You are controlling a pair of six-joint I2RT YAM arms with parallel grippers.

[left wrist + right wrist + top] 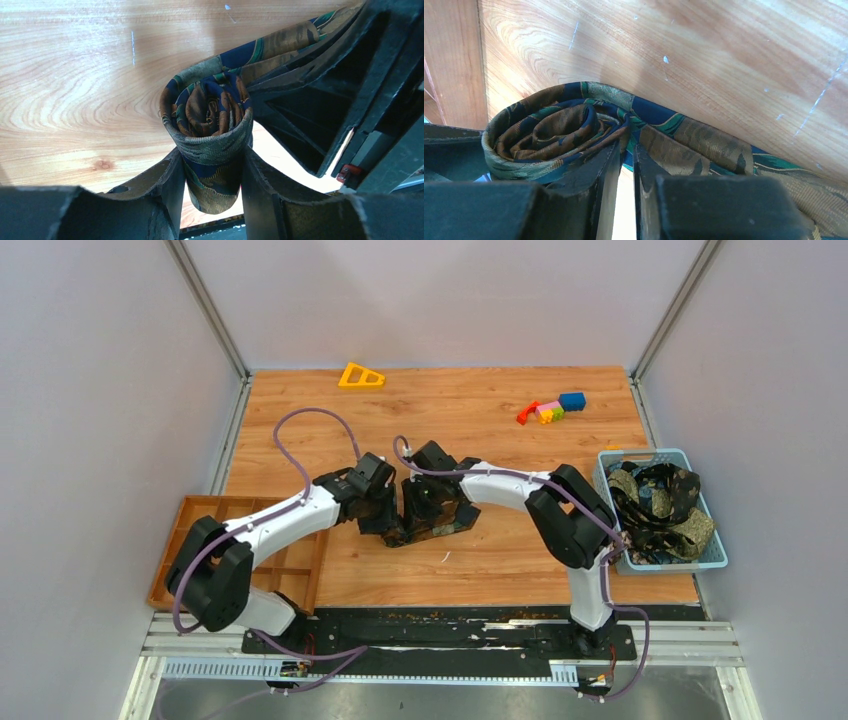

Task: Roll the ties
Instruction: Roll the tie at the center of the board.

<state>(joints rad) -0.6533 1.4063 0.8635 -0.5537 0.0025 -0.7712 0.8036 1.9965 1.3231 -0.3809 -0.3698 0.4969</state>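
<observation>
Wooden tabletop [75,75]: tie roll [212,115] loose inside left claw [212,167], right claw [626,150] tight on its tail.

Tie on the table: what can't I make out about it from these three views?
- Top view: left arm and right arm cover most of the tie; roll size unreadable.
- Left wrist view: fingers of the left tool hide part of the roll's sides.
- Right wrist view: the tail runs off the right edge, length unknown; whether the right tool pinches fabric is unclear.
- Top view: ties heaped in the basket, uncountable.
</observation>
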